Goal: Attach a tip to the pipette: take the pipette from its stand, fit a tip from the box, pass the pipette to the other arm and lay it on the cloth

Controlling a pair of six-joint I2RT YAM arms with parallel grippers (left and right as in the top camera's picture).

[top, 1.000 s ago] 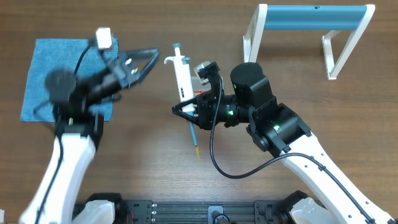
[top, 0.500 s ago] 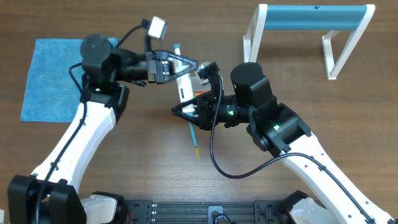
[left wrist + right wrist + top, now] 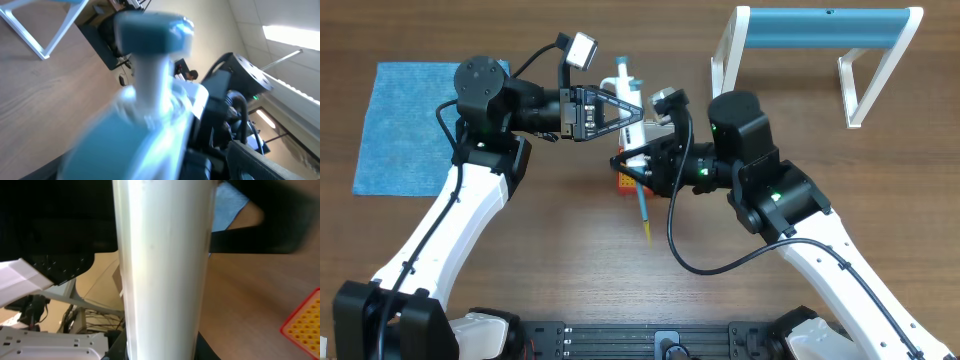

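My right gripper is shut on the white body of the pipette, holding it above the table's middle with the yellow tip pointing toward the near edge. The same white body shows very close in the right wrist view. Reaching in from the left, my left gripper is open at the pipette's upper part, just below the blue plunger cap. An orange tip box sits partly hidden under the right gripper. A blue cloth lies flat at the far left.
A white stand with a blue top bar occupies the back right. A corner of the orange tip box lies on the bare wood beside the pipette. Cables loop from both wrists.
My left arm swung from over the cloth across to the pipette's top. The right arm shifted the pipette slightly right and farther back, uncovering part of the orange tip box.
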